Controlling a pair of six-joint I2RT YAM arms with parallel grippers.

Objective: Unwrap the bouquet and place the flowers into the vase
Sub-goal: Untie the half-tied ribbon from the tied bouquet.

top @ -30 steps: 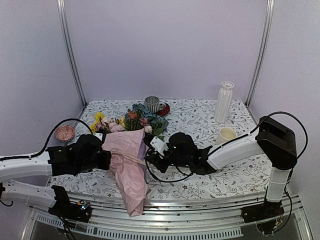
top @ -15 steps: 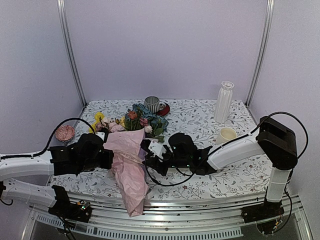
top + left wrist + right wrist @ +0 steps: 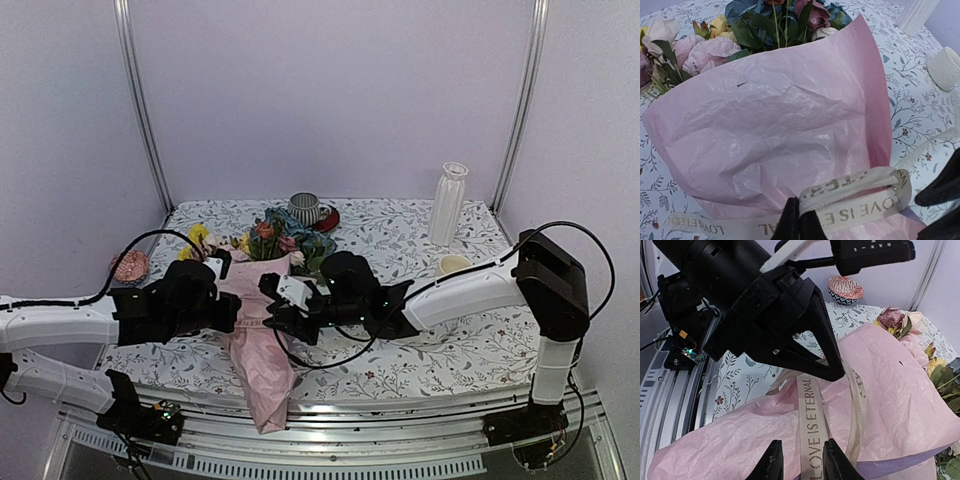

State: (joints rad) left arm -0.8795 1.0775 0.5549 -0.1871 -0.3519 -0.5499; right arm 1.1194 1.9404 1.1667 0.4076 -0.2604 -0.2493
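Top external: spotted the bouquet lying flat between both pincers, stems toward the bases, blooms away. Got the left gripper pinched tight on the ribbon. Seeing the right gripper part-spread, straddling that ribbon, equally near.

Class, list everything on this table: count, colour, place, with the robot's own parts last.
bouquet: one, pink tissue wrap, near centre-left
flowers: several, pink, yellow, cream, blue, bouquet's far end
ribbon: one, beige, lettered, round the wrap
vase: one, white, far right
cup: one, grey striped, far centre, on red saucer
mug: one, cream, right, in front of vase
bowl: one, red-patterned, left edge
left tool: one, black, shut on the ribbon
right tool: one, black, open astride the ribbon
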